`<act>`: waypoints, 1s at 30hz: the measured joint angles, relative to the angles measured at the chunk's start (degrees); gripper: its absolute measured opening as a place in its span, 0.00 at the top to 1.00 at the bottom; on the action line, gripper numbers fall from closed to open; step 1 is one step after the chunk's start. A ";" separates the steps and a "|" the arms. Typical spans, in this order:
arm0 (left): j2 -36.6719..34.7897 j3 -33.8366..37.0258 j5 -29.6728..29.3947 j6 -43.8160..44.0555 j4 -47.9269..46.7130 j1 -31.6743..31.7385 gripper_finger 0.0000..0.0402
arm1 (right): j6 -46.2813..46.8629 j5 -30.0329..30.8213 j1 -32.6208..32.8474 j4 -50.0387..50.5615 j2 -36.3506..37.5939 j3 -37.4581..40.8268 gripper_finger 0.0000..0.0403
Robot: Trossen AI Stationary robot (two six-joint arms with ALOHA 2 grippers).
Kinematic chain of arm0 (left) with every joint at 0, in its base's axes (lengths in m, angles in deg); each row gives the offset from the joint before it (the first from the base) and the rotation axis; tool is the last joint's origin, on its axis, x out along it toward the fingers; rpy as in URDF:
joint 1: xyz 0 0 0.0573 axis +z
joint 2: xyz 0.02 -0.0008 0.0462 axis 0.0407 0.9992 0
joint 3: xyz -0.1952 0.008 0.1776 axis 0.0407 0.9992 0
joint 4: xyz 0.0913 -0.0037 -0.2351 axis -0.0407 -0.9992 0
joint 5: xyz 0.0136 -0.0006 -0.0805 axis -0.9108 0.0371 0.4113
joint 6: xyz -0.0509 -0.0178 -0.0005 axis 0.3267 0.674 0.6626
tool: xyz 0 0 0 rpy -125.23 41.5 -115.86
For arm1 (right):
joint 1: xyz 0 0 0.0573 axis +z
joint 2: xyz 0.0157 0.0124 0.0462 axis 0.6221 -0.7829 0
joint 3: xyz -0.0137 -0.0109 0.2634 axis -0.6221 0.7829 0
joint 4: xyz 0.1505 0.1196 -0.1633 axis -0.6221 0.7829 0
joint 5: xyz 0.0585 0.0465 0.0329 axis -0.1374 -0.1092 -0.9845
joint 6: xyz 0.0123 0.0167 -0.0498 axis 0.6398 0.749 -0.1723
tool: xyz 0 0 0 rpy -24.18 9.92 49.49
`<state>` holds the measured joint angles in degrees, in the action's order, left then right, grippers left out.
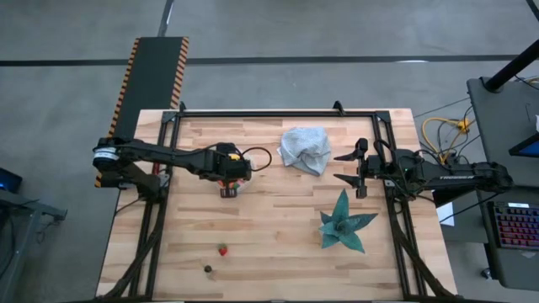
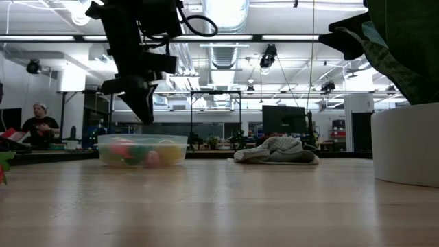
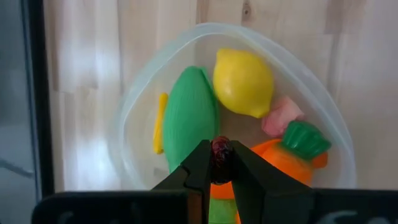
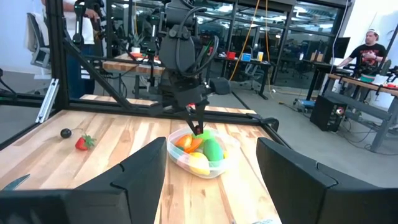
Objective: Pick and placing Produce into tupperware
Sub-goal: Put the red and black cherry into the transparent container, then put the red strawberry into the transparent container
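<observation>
Left tool (image 3: 219, 163) pinches dark berry (image 3: 220, 151), pointing down over tupperware (image 3: 134, 106).

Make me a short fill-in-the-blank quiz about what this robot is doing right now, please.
1. The left gripper hangs above the clear plastic tupperware container, its fingers shut on a small dark ____ piece.
2. The round yellow toy lemon lies ____ the container.
3. The red toy strawberry lies on the ____ table.
4. The right gripper waits with fingers ____.

Missing words: red; inside; wooden; open
</observation>
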<state>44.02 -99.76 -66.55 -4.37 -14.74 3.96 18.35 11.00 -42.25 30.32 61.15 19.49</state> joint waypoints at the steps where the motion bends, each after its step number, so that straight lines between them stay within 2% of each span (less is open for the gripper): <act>1: 0.00 0.00 0.71 0.02 0.02 0.00 0.93 | 0.00 0.00 0.01 0.01 0.02 0.01 0.40; 10: 0.00 0.02 3.65 0.09 0.08 0.02 0.91 | 0.00 0.00 -0.02 0.14 0.00 0.01 0.40; 22: 0.00 0.04 3.65 0.44 0.20 0.02 0.57 | 0.02 0.02 0.00 0.15 0.01 0.01 0.40; 26: 0.00 0.04 3.65 0.52 0.20 0.02 0.52 | 0.02 0.00 0.01 0.15 0.01 0.01 0.40; 30: 0.00 -1.03 4.54 0.66 -2.81 -0.62 0.51 | 0.02 0.00 -0.02 0.15 0.01 0.00 0.40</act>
<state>44.02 -100.80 -62.01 -3.72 -17.55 3.34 18.38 11.00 -42.26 30.47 61.16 19.49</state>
